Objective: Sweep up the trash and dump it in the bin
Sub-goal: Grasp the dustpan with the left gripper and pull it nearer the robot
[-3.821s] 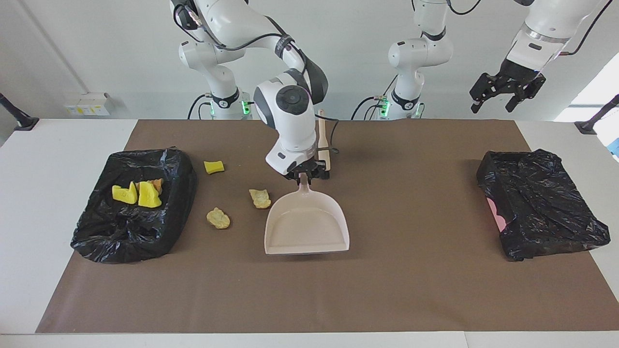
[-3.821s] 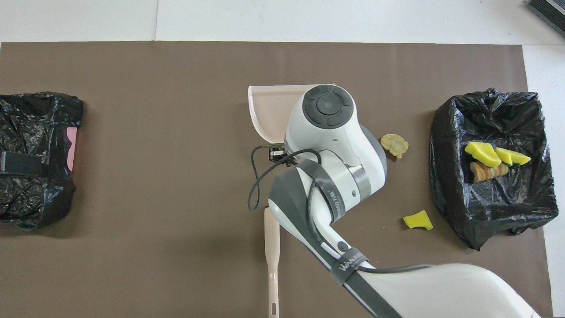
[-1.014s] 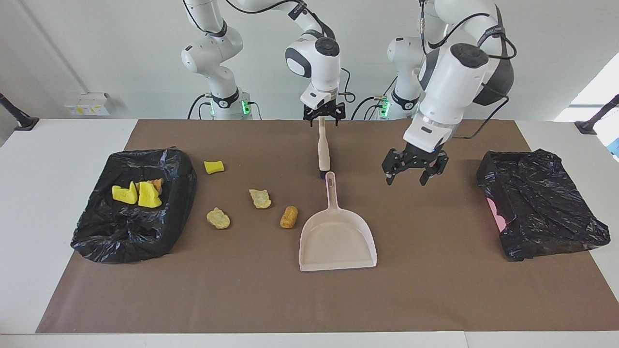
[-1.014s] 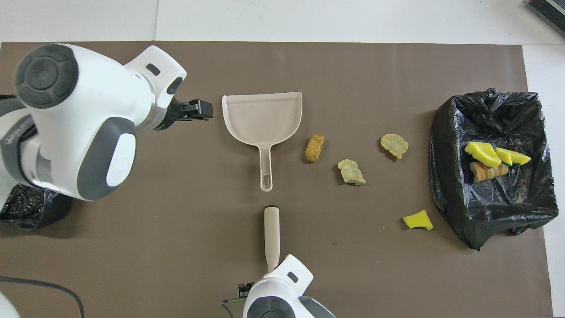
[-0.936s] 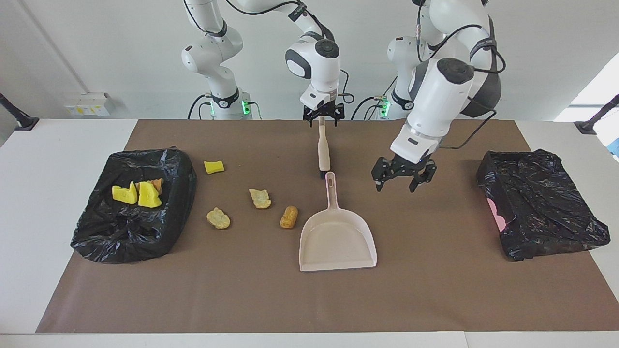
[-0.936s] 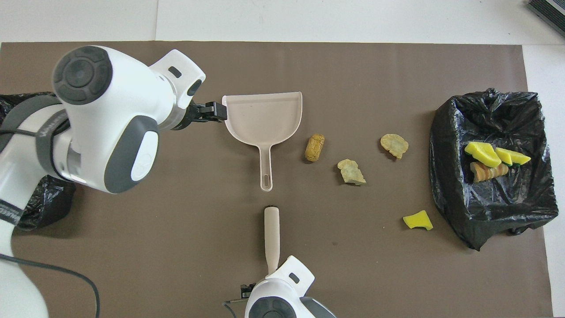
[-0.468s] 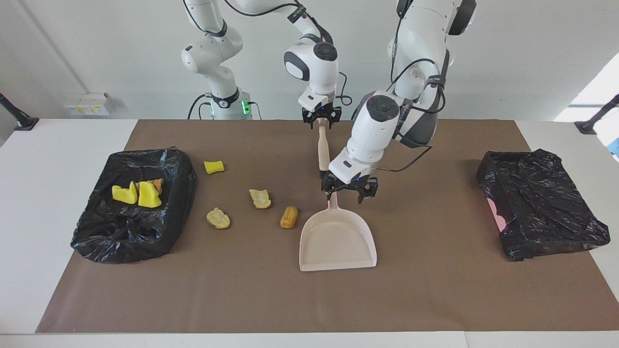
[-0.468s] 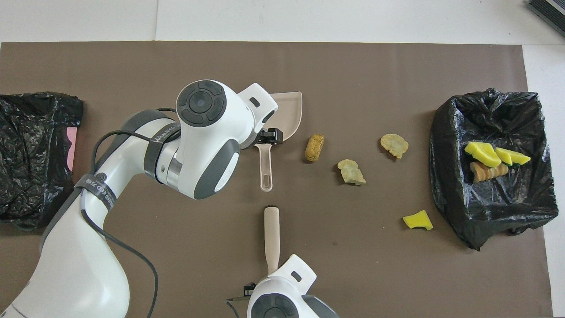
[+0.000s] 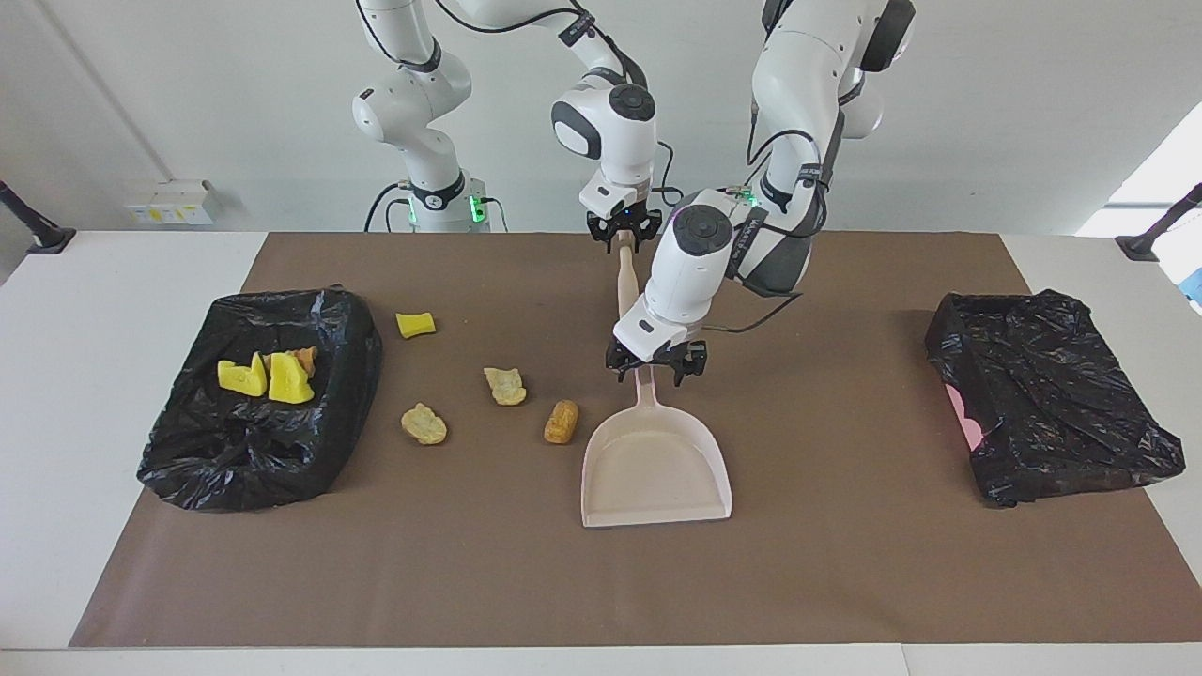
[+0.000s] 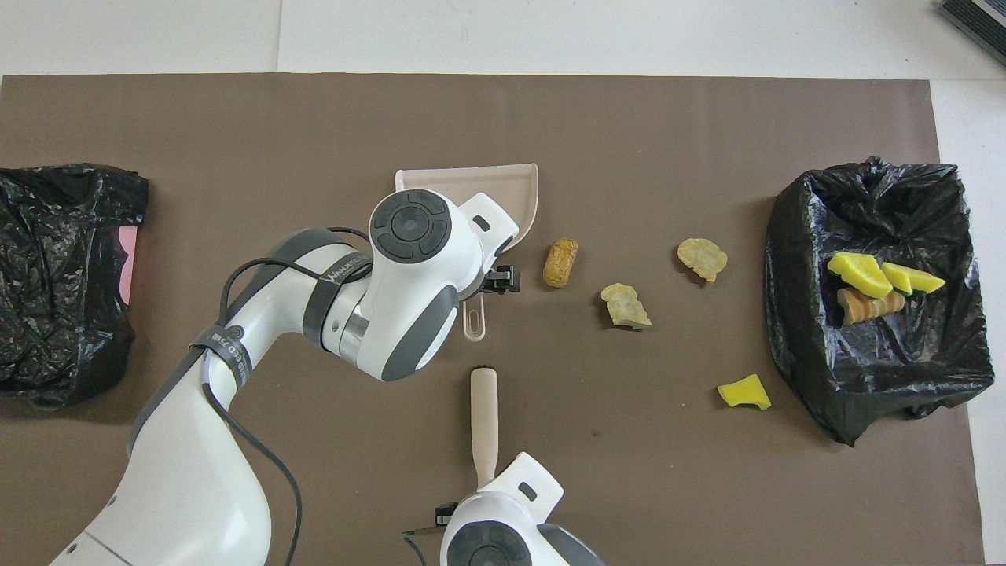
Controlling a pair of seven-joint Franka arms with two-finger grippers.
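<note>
Jaws spread wide, the left gripper (image 9: 656, 367) straddles the handle of the beige dustpan (image 9: 655, 462) at mid-table, its forearm slanting down from above; half a second ago it stood a little farther along the handle toward the pan. Four loose pieces of trash (image 9: 561, 421) lie on the brown mat (image 9: 845, 563) beside the dustpan, toward the right arm's end; more sit in the black bin bag (image 9: 258, 408) there. The right gripper (image 9: 622, 228), pointing down, has narrowed around the end of the brush (image 9: 625, 282), which lies nearer the robots than the pan. Whether it grips yet is unclear.
</note>
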